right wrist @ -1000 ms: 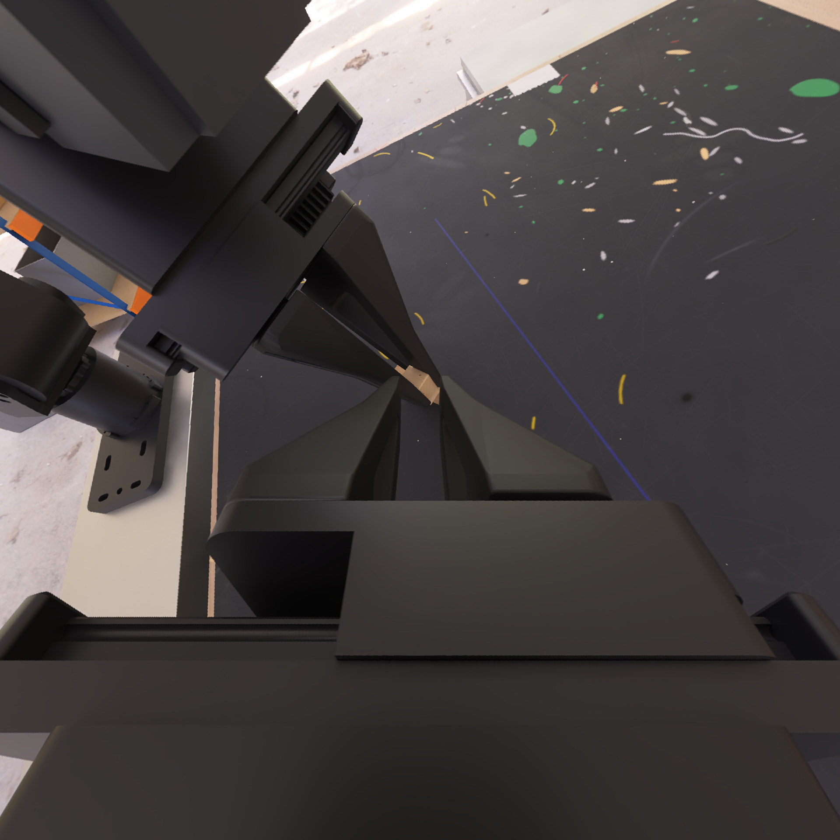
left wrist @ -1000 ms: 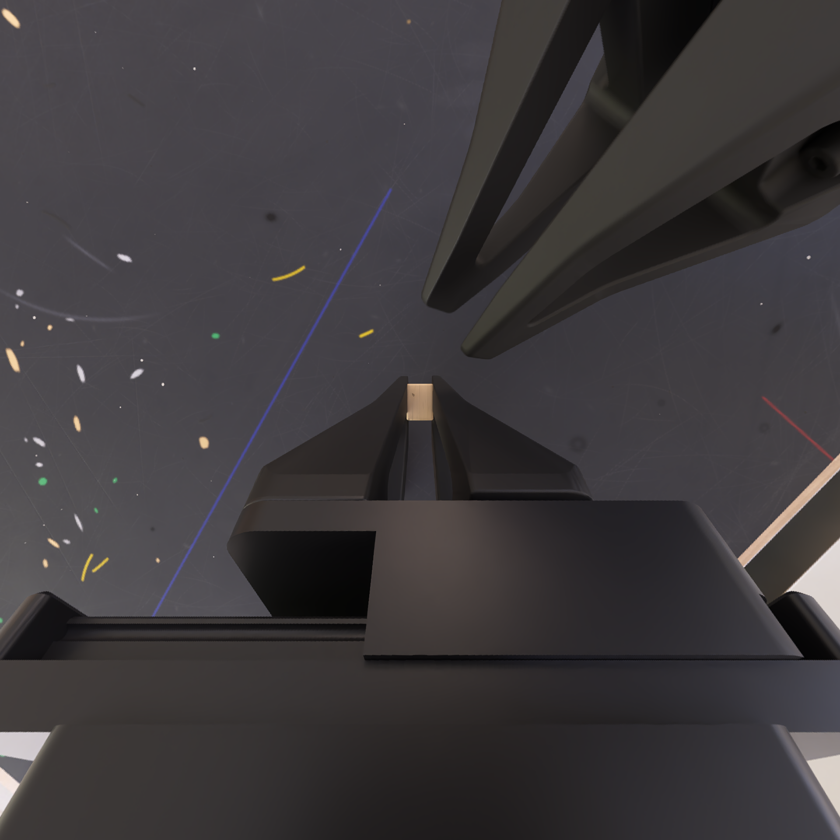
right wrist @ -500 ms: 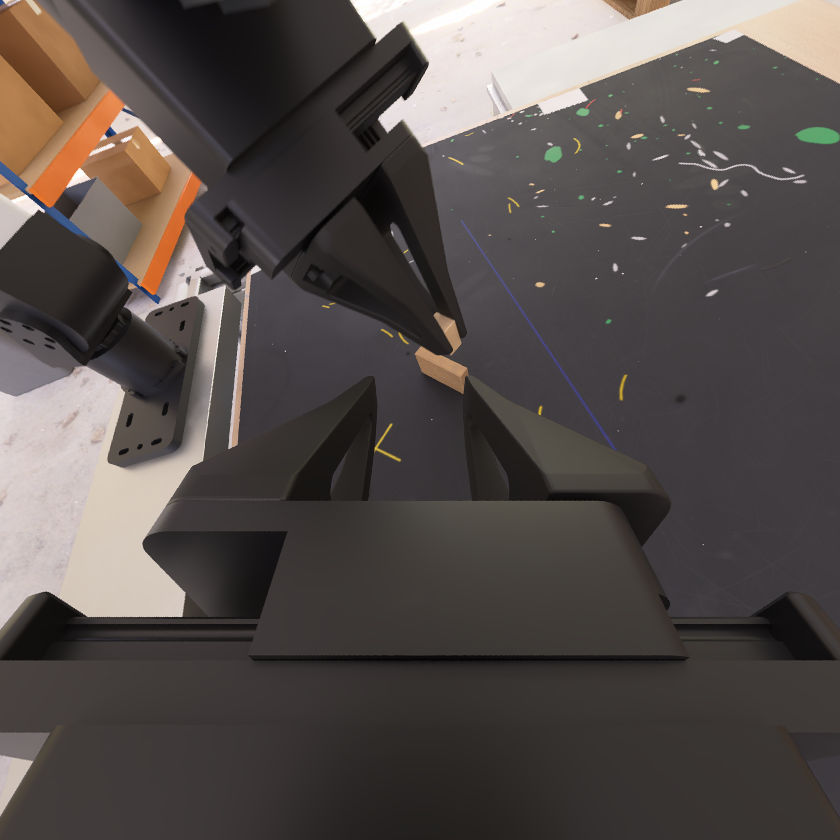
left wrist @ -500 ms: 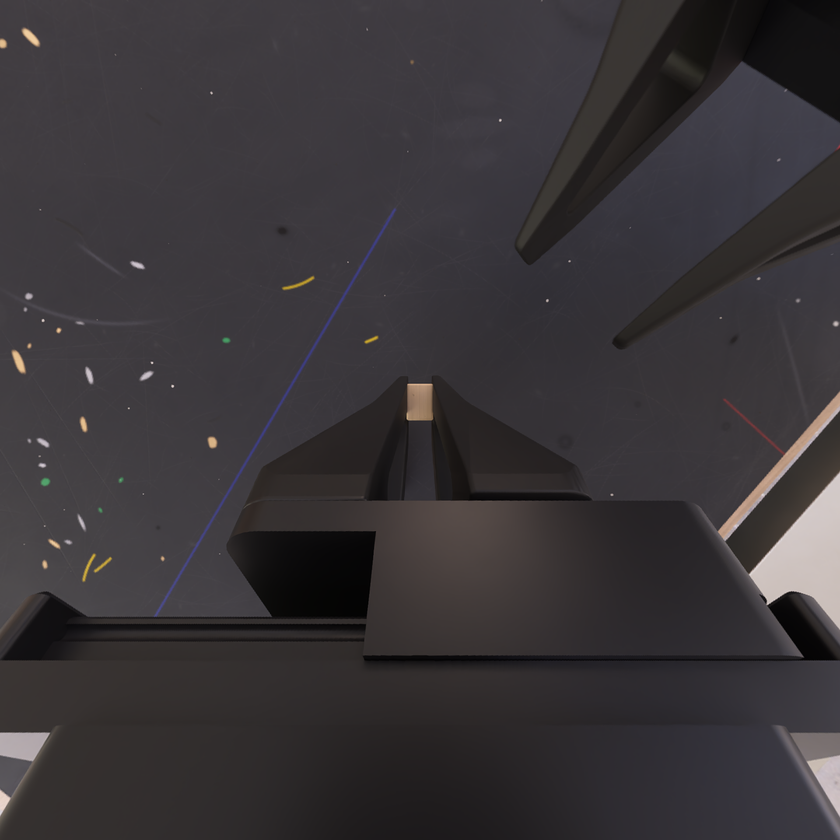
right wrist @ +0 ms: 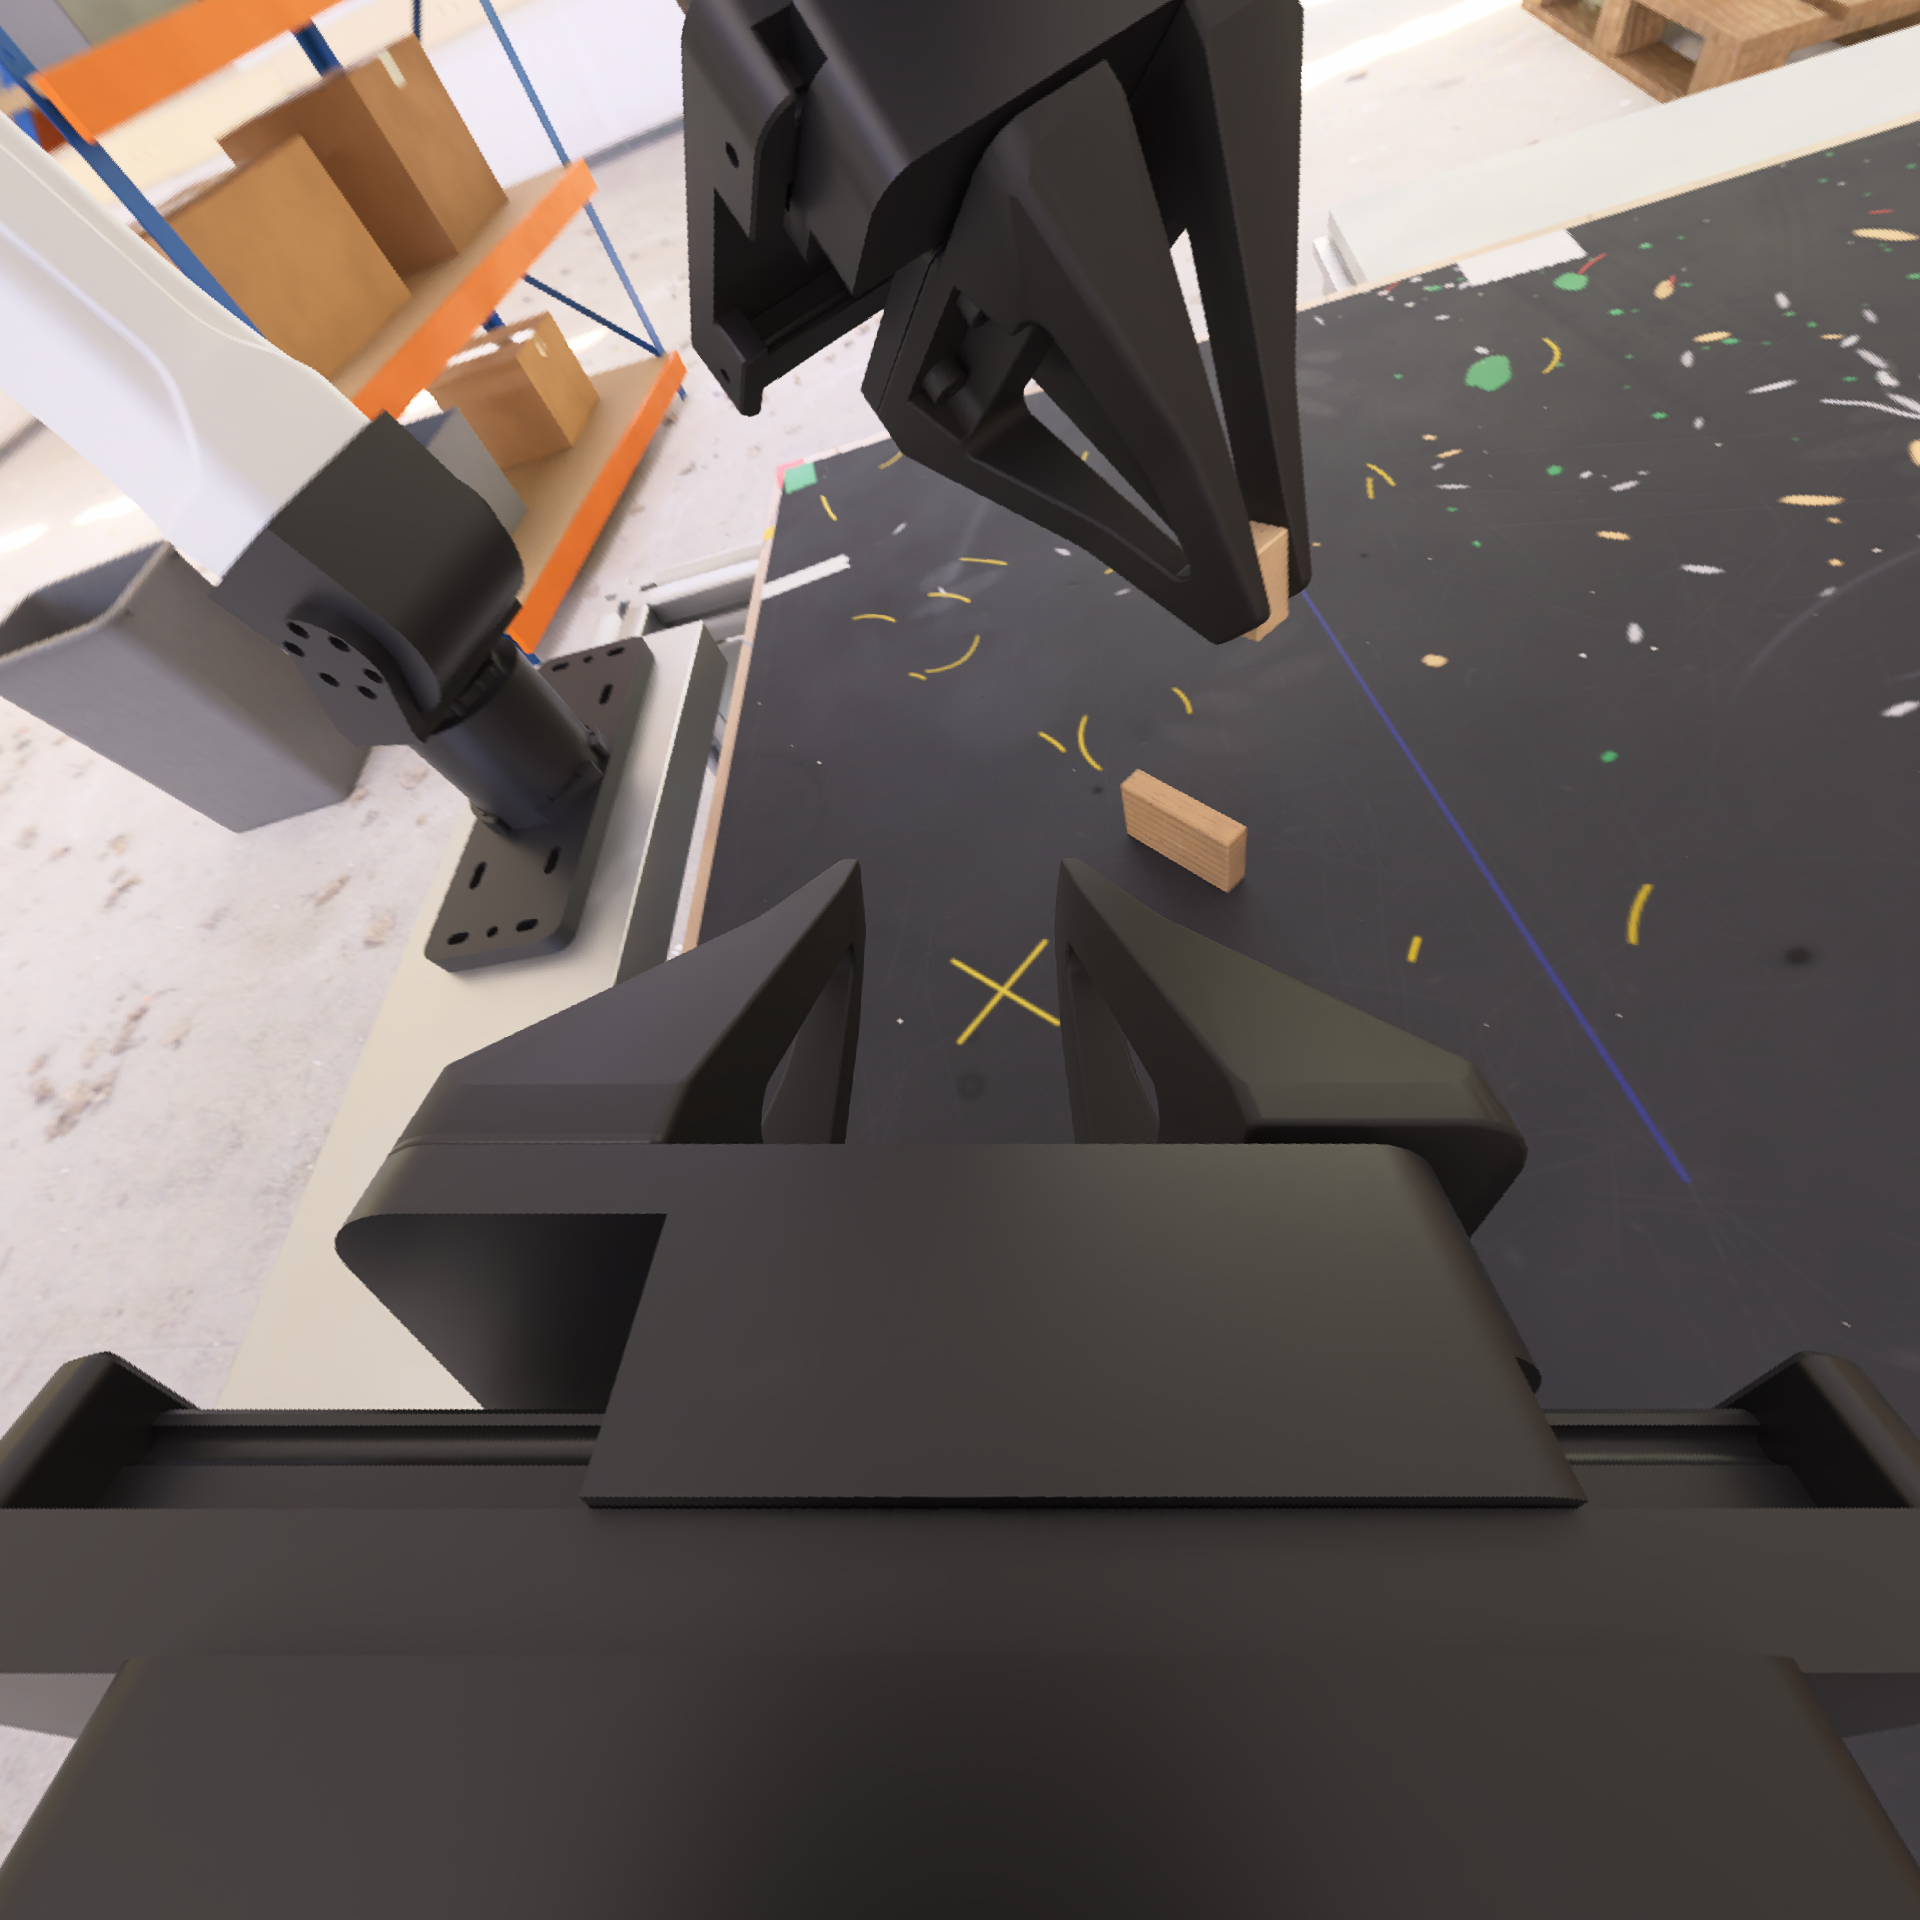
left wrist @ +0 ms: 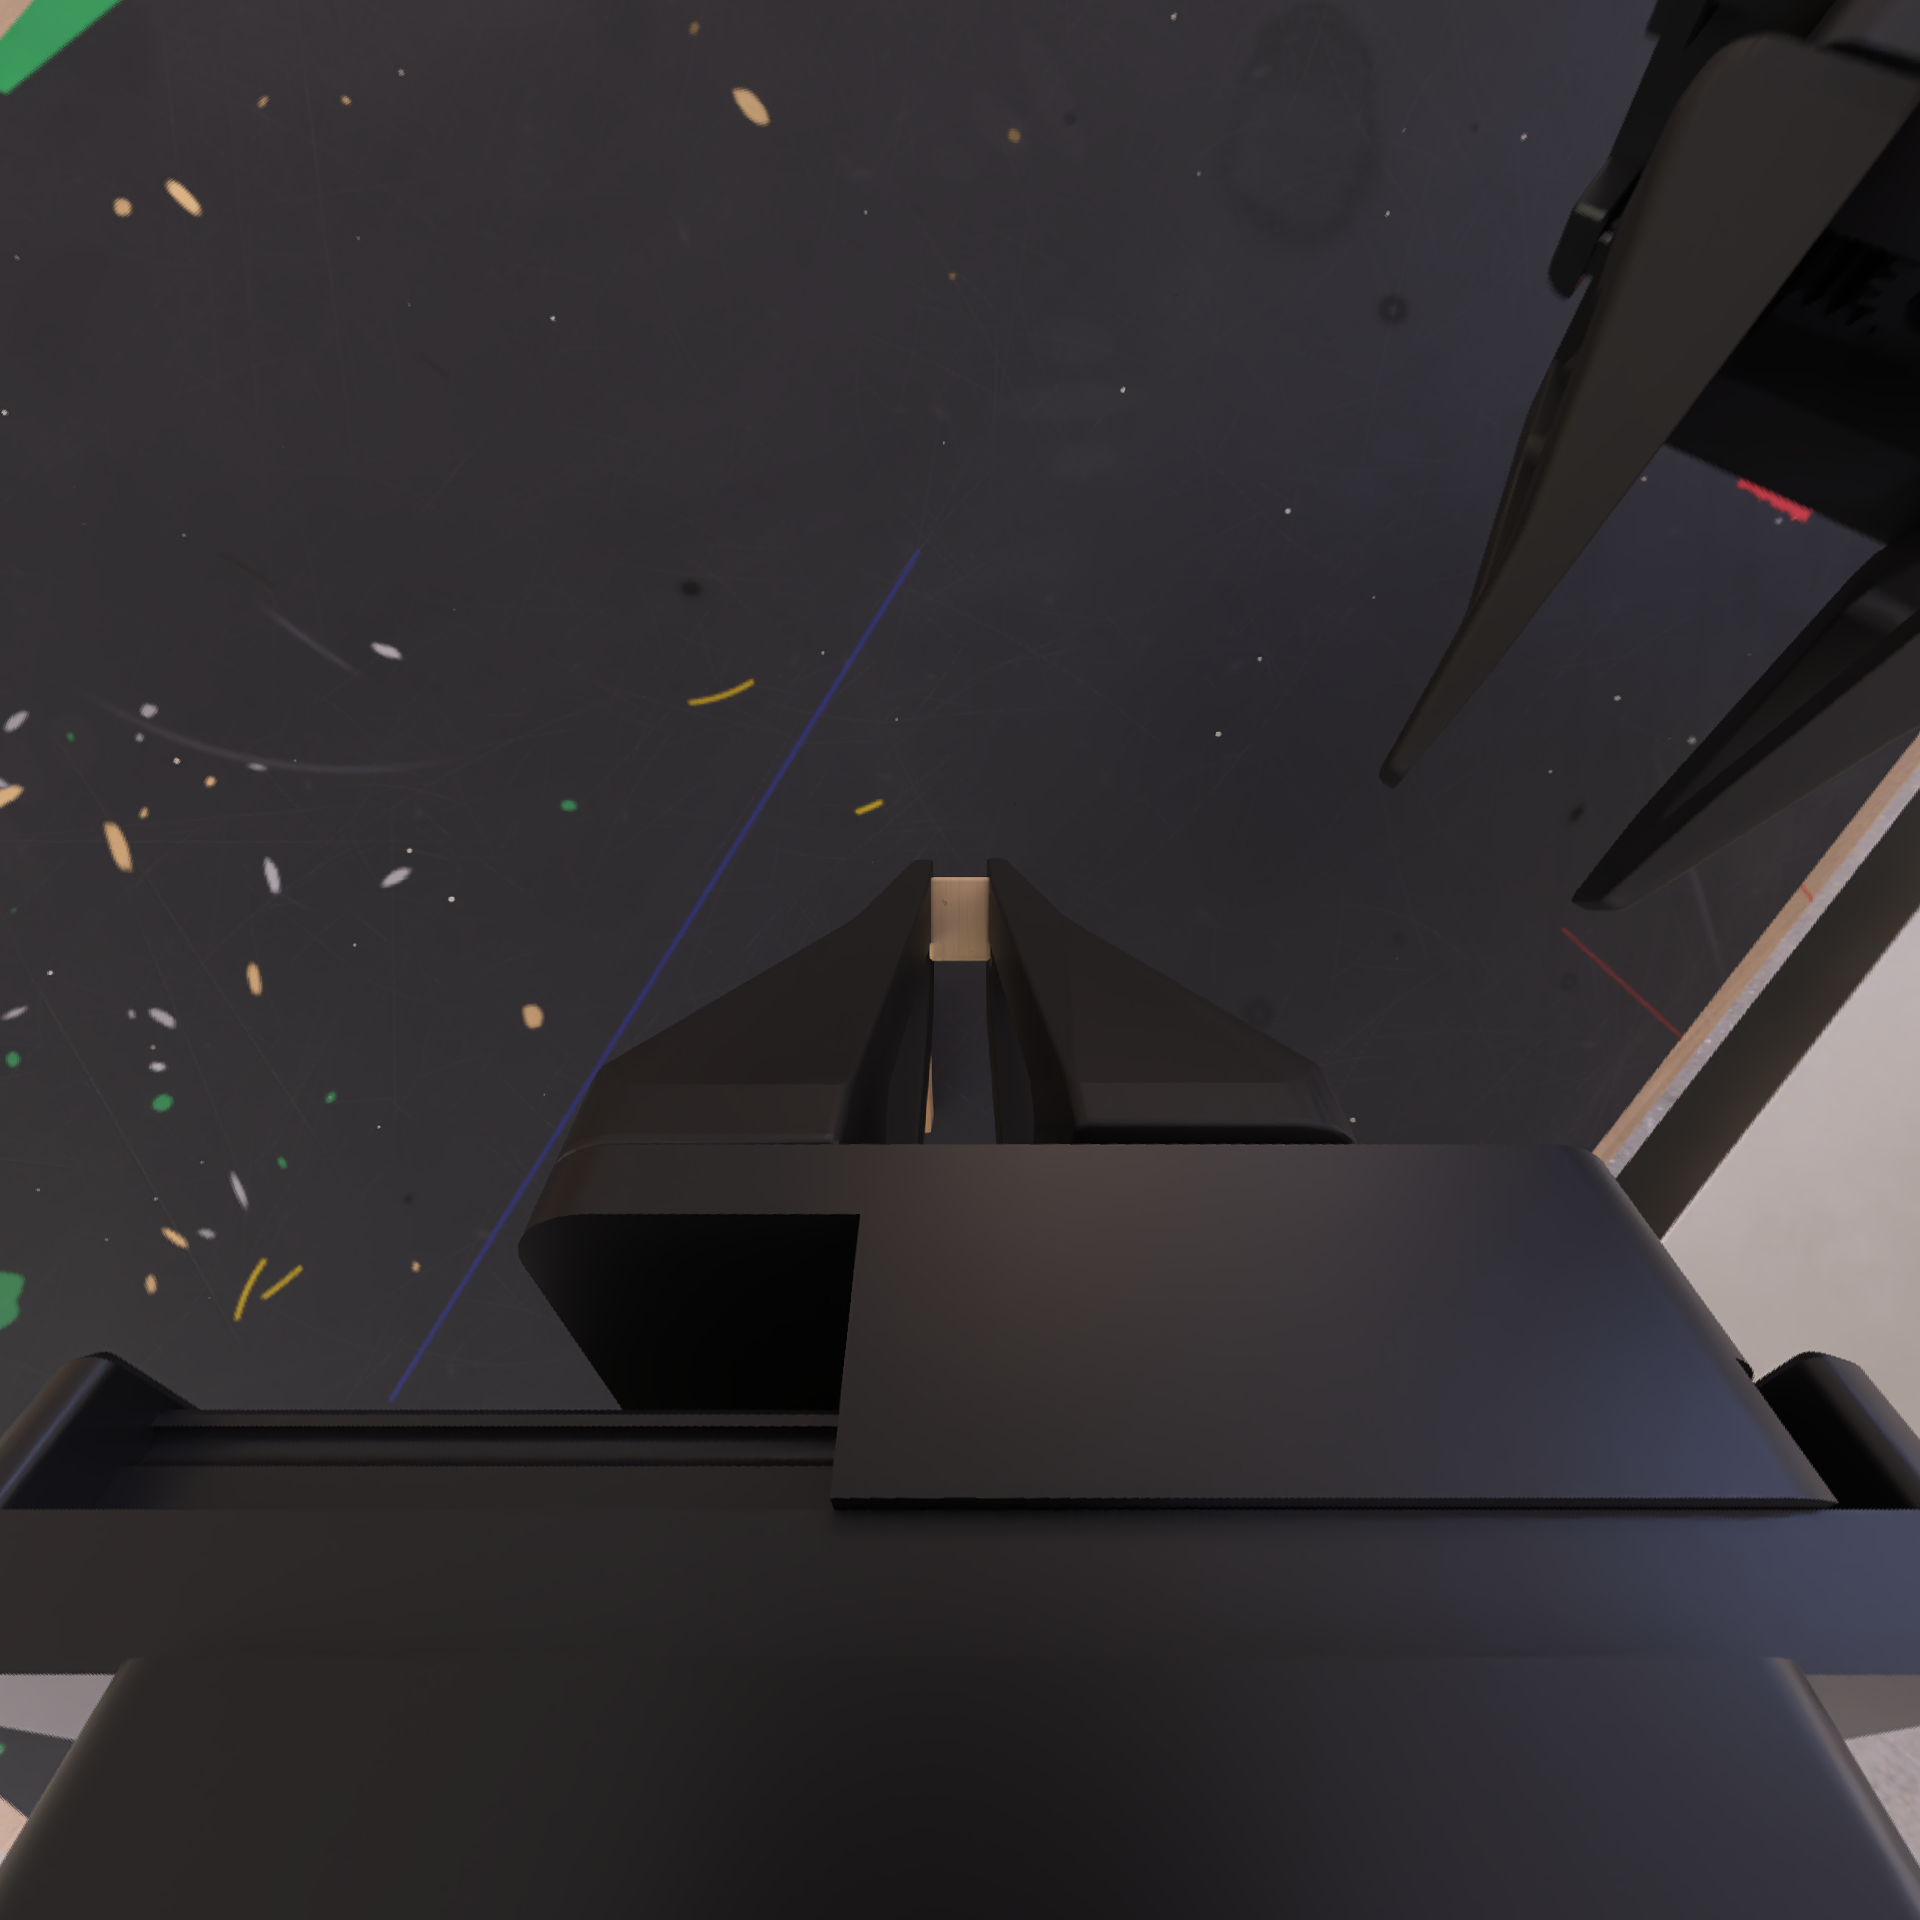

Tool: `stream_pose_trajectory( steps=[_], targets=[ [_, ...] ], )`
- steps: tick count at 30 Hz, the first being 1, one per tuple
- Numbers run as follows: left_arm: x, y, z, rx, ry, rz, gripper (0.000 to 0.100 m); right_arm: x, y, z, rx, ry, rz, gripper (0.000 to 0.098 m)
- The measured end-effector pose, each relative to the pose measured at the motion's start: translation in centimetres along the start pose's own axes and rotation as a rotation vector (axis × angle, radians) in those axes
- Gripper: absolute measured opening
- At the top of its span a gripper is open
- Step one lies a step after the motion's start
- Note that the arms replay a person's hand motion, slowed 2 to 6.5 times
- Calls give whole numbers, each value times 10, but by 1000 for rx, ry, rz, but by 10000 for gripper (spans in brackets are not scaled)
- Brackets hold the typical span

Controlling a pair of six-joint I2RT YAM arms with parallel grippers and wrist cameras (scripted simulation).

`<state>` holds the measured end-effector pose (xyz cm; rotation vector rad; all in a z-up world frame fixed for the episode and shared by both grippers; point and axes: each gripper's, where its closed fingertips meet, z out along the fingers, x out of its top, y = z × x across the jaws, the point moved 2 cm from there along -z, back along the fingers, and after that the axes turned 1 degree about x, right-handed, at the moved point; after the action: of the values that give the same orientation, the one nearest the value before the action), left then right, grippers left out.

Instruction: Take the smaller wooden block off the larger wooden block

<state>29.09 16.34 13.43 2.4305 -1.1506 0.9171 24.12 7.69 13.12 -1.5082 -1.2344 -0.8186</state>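
Note:
My left gripper point(left wrist: 958, 873) is shut on the smaller wooden block point(left wrist: 958, 916), a pale cube pinched at the fingertips and held above the dark mat. In the right wrist view the same gripper point(right wrist: 1262, 613) hangs in the air with the small block point(right wrist: 1270, 577) between its tips. The larger wooden block point(right wrist: 1184, 829) lies flat on the mat, below and apart from the small one. My right gripper point(right wrist: 958, 878) is open and empty, drawn back, with the larger block just beyond its right finger. It also shows at the upper right of the left wrist view point(left wrist: 1496, 842).
The dark mat point(right wrist: 1558, 1039) carries paint flecks, a blue line and a yellow cross mark point(right wrist: 1003, 992). The left arm's base point(right wrist: 520, 790) stands at the mat's left edge. Orange shelving with cardboard boxes point(right wrist: 343, 208) stands beyond the table.
My right gripper opened and drew back. The larger block still lies on the mat. My left gripper rose higher with the small block.

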Motion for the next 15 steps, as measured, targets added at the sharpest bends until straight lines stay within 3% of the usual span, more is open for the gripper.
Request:
stream_pose_trajectory(
  steps=[3, 7, 15],
  targets=[
    [3, 0, -4, -13, 10, -6, 83, 1, -1, 3, 22, 38, 22, 355],
    [9, 2, -9, -41, 30, -16, 83, -1, 3, 12, 18, 87, 70, 488],
    [22, 7, -20, -95, 79, -35, 83, -9, 14, 34, 0, 144, 132, 570]
  ],
)
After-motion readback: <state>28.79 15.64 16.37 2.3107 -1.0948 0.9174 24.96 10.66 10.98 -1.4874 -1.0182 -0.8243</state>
